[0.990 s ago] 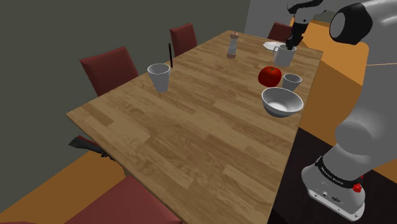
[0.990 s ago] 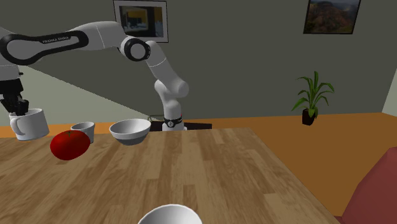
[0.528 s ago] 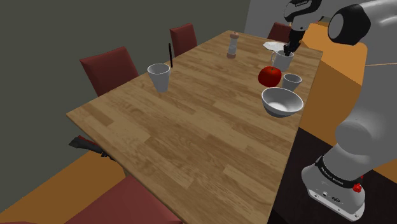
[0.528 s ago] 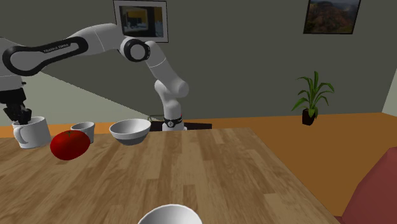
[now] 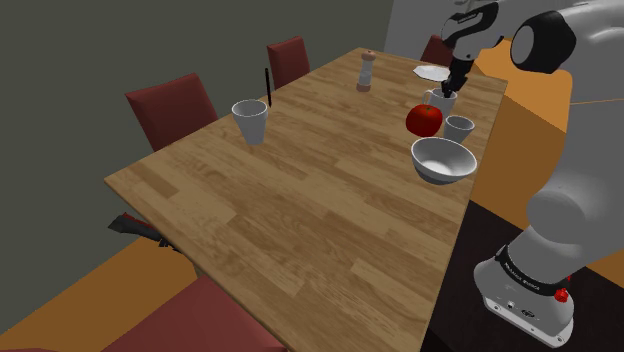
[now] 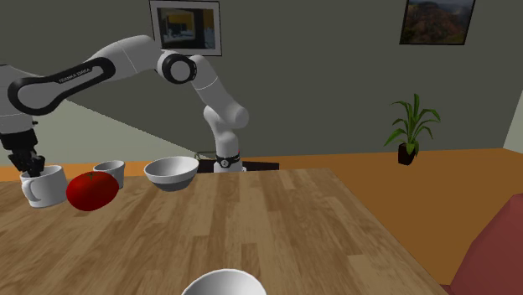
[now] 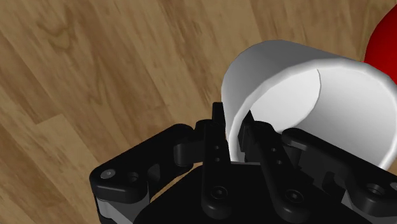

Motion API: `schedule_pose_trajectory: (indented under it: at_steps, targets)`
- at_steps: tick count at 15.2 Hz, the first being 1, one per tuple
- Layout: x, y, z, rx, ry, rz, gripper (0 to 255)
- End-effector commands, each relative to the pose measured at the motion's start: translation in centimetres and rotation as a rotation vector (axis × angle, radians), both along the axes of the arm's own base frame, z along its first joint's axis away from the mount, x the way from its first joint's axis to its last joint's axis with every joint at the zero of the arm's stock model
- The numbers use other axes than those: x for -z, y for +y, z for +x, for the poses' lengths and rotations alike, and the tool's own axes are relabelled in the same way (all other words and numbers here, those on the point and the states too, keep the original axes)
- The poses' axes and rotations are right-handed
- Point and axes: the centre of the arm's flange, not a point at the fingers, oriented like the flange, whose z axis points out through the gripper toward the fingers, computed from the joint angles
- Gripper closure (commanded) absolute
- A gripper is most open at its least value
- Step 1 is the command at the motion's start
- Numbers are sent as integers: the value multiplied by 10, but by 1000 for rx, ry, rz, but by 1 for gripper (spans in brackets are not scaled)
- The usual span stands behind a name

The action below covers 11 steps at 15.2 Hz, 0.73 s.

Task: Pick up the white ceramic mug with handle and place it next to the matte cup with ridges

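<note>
Since 1.0 s ago: the mug (image 5: 441, 100) has come down from above the table (image 5: 300, 200) and shifted toward the red fruit (image 5: 424, 119). It is now low at the far right end in the shoulder view, just beyond the fruit. Whether its base touches the wood, cannot tell.

Gripper (image 7: 233, 125): clamped on the mug's wall, one finger inside the rim and one outside. Handle points to the second exterior view's left.

Target, by my reading: the small grey cup (image 5: 459, 127), near the mug, with the fruit beside both.

Step in hand: set-down. To do it well, lower straight until the base sits flat, keep the mug upright and off the fruit, release only once it is seated, then lift straight up so the inside finger clears the rim.

Containers: mug empty in the wrist view. Bowl (image 5: 443, 159) looks empty. Small cup's inside shows nothing.
</note>
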Motion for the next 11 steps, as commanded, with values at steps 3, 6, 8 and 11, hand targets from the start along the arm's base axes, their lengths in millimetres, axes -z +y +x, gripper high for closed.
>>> schedule_pose_trajectory:
  at_steps: [3, 6, 8, 11]
  targets:
    - [6, 0, -1, 0, -1, -1, 255]
    - [6, 0, -1, 0, -1, -1, 255]
    - [6, 0, -1, 0, -1, -1, 255]
    - [6, 0, -1, 0, -1, -1, 0]
